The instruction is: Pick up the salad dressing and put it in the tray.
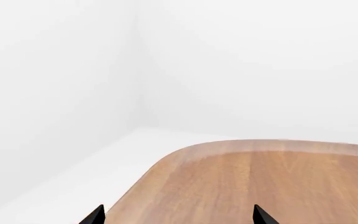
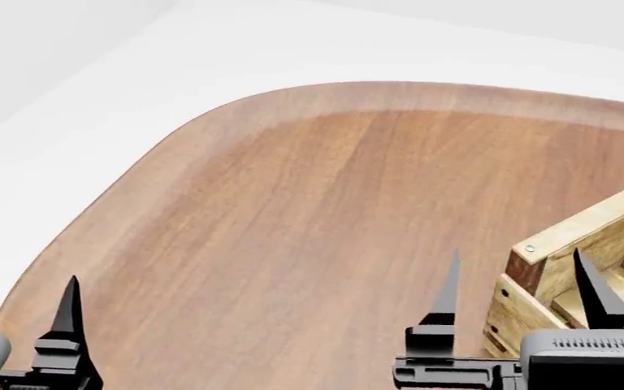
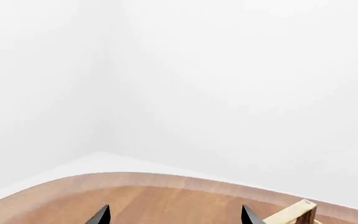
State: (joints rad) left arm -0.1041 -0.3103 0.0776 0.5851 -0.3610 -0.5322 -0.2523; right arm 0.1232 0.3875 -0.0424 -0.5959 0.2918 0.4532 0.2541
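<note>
Spreading wide, both fingertips of the right pincer (image 2: 513, 284) are seen nearest, just beside the tray (image 2: 583, 244) at the worktop's (image 2: 323, 211) right edge. The left pincer (image 1: 177, 215) is likewise parted. No salad dressing is shown.

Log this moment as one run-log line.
left gripper: open, empty | right gripper: open, empty | tray: right table edge | salad dressing: unseen
</note>
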